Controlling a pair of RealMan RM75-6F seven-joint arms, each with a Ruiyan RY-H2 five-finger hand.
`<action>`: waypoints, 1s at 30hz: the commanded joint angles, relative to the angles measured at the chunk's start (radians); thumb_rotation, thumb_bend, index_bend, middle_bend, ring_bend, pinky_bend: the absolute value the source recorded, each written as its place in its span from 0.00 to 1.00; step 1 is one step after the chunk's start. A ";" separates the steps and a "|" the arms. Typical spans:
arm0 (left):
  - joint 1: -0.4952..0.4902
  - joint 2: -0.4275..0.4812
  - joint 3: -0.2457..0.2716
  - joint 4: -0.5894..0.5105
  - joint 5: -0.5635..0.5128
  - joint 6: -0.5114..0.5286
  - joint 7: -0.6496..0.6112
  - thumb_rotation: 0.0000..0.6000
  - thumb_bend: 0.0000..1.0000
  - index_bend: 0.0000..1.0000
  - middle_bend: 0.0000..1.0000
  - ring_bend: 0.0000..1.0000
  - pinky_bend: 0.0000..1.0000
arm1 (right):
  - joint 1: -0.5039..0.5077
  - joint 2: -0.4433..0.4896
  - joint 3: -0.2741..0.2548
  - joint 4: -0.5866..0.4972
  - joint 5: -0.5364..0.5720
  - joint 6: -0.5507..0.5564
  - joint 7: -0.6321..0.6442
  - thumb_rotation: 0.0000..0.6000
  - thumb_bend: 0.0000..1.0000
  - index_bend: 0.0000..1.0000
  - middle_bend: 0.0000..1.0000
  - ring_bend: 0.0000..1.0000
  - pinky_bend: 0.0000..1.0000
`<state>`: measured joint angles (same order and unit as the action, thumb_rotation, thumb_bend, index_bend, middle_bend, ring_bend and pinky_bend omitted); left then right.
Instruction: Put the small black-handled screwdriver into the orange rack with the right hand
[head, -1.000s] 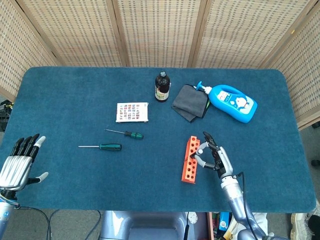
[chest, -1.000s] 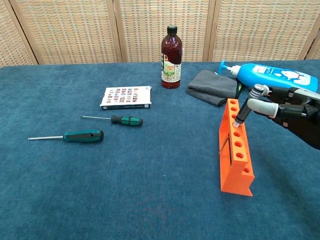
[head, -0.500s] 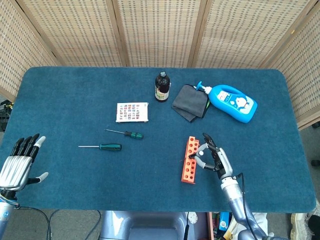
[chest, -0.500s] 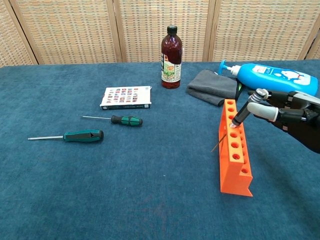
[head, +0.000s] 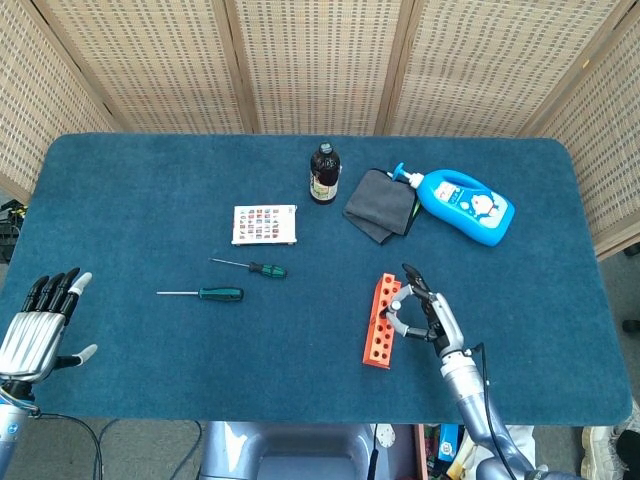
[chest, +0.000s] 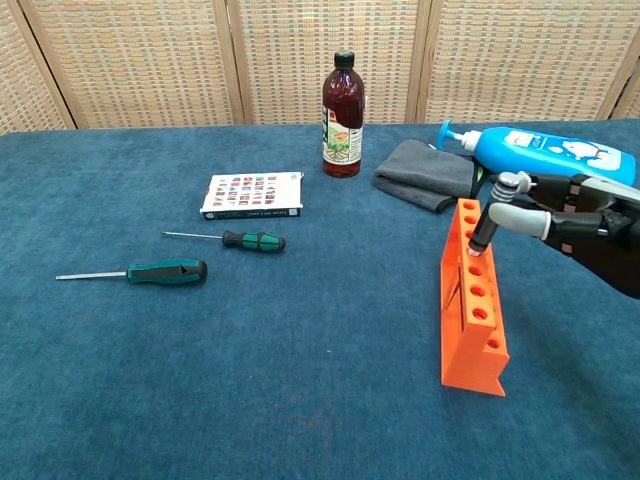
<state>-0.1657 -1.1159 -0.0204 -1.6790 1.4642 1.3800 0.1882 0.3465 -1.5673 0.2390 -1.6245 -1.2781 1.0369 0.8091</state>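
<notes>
The orange rack (chest: 474, 318) lies lengthwise near the table's front right, also seen as the orange rack (head: 378, 322) in the head view. My right hand (chest: 578, 224) pinches the small black-handled screwdriver (chest: 481, 228) by its handle. The screwdriver stands steeply, and its lower end sits in a hole near the rack's middle. In the head view my right hand (head: 426, 314) is just right of the rack. My left hand (head: 37, 326) hangs at the table's front left corner with fingers apart, holding nothing.
Two green-handled screwdrivers (chest: 247, 240) (chest: 160, 271) lie at left centre, with a small printed box (chest: 252, 195) behind them. At the back stand a dark bottle (chest: 342, 103), a grey cloth (chest: 425, 172) and a blue lotion bottle (chest: 545, 152) on its side.
The screwdriver has tipped more upright in the rack hole. The rack, briefly nudged and skewed half a second ago, has settled back. The left hand has not moved.
</notes>
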 joint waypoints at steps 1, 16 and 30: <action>0.000 0.000 0.000 0.000 0.000 0.000 0.000 1.00 0.00 0.00 0.00 0.00 0.00 | 0.002 0.000 -0.003 0.002 0.000 -0.002 -0.006 1.00 0.30 0.67 0.04 0.00 0.00; -0.001 -0.001 0.001 -0.001 0.000 -0.001 0.004 1.00 0.00 0.00 0.00 0.00 0.00 | 0.009 -0.004 -0.019 0.015 -0.009 -0.008 -0.022 1.00 0.30 0.68 0.04 0.00 0.00; 0.000 -0.001 0.001 -0.001 0.001 0.001 0.003 1.00 0.00 0.00 0.00 0.00 0.00 | 0.016 0.006 -0.022 0.008 -0.010 -0.018 -0.024 1.00 0.30 0.66 0.02 0.00 0.00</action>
<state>-0.1652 -1.1166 -0.0196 -1.6803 1.4654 1.3812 0.1911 0.3624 -1.5621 0.2176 -1.6159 -1.2870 1.0194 0.7842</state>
